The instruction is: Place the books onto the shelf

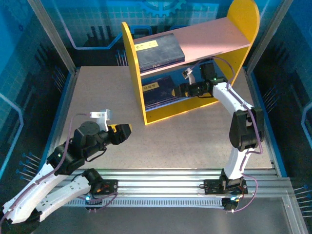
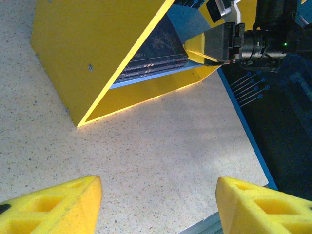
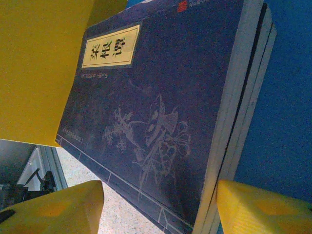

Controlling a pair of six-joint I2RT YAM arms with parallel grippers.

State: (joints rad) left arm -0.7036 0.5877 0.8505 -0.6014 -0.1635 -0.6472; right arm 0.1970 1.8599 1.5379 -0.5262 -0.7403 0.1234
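Hovering spread and empty by thin navy books (image 1: 158, 90) in the yellow-sided two-tier shelf (image 1: 133, 73), the right gripper (image 1: 176, 90) seems done placing, needing a straight retreat.

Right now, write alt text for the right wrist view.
A navy-blue book with a yellow label tops a stack lying on the shelf's blue board, beside a yellow panel. The right tool stands open, its yellow fingertips in the foreground.

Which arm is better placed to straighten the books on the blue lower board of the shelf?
Right. The right gripper, open, sits inside the shelf, close to the navy books on the blue lower board. The left gripper, also open, hangs above the table, apart from it.
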